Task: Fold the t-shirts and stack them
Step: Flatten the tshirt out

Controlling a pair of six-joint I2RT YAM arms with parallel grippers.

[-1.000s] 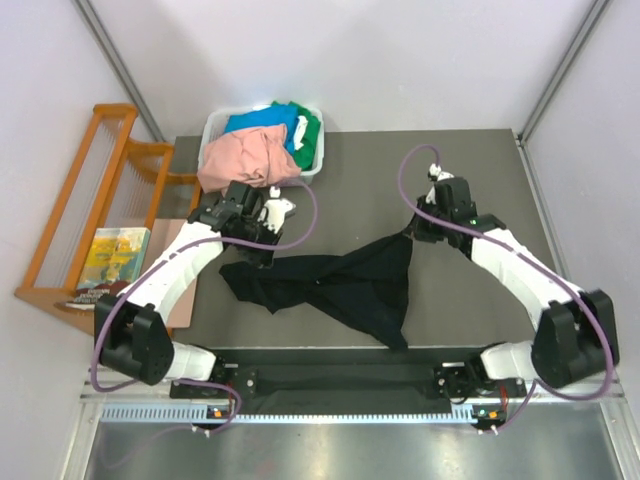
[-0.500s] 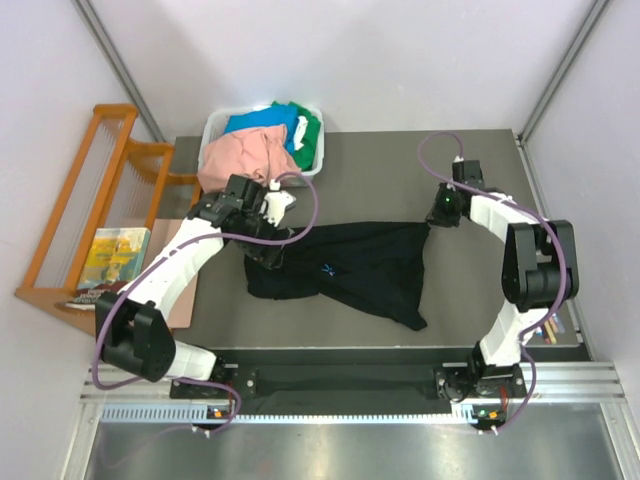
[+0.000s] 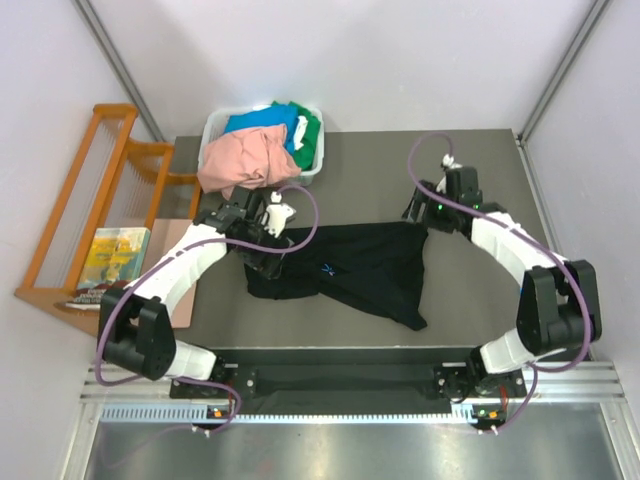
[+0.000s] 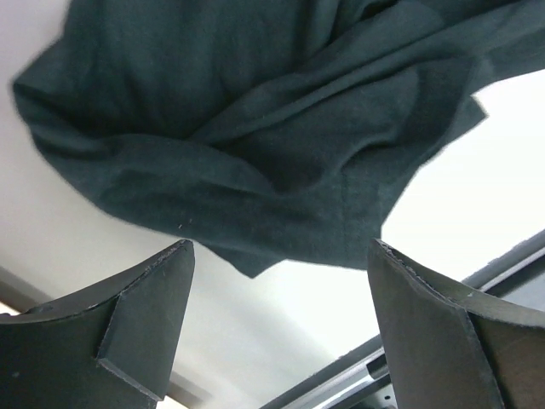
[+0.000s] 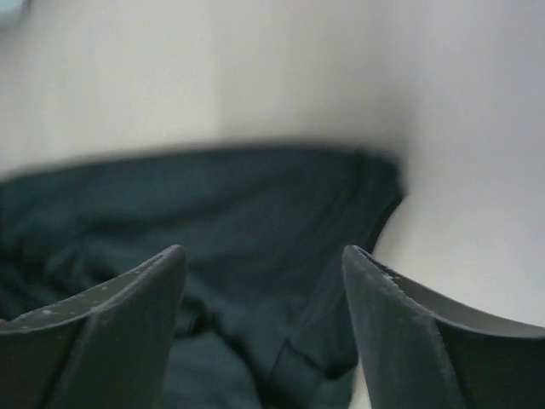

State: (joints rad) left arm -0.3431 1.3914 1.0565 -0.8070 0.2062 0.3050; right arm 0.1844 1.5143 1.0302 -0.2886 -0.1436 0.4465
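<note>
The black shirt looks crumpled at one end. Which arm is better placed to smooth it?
Left. The left gripper, open, hangs at the black shirt's crumpled end; the right gripper is at the opposite corner.

Open table right of black shirt; bin blocks far-left.

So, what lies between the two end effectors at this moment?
The black t-shirt, spread loosely on the table, fills the stretch between the left end effector and the right end effector; top external view shows it.
</note>
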